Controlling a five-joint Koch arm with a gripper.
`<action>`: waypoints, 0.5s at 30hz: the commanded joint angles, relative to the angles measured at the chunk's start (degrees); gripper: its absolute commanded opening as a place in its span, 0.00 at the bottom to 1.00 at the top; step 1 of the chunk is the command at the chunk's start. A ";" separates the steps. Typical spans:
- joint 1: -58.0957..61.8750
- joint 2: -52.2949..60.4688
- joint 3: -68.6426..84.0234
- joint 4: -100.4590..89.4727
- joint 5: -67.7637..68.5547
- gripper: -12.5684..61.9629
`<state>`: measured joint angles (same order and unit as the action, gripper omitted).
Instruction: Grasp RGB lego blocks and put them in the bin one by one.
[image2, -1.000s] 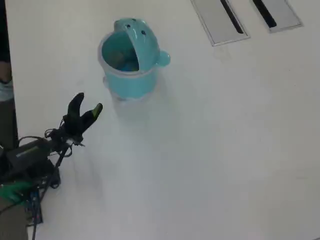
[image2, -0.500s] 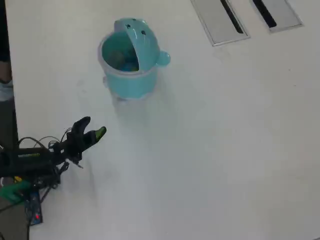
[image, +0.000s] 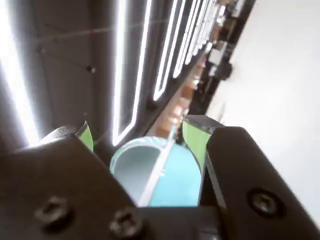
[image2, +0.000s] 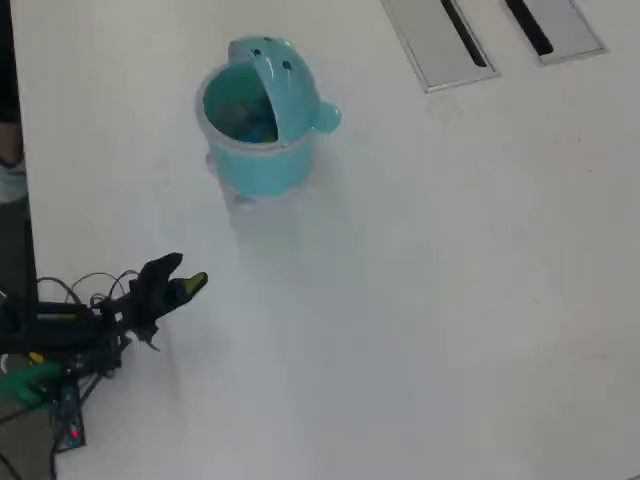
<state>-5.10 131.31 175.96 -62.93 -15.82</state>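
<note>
Overhead down; wrist toward bin (image: 165, 172)

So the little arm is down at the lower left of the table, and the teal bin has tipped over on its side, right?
Not quite. The arm's gripper is at the lower left of the table, but the teal bin stands upright with its mouth facing up, as the overhead view shows.
</note>
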 joint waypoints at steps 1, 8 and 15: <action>0.00 3.52 1.85 -7.03 0.35 0.62; 0.35 3.52 5.80 -6.68 0.35 0.63; 2.90 3.52 5.80 2.11 1.58 0.63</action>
<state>-2.37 131.31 177.54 -61.88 -15.64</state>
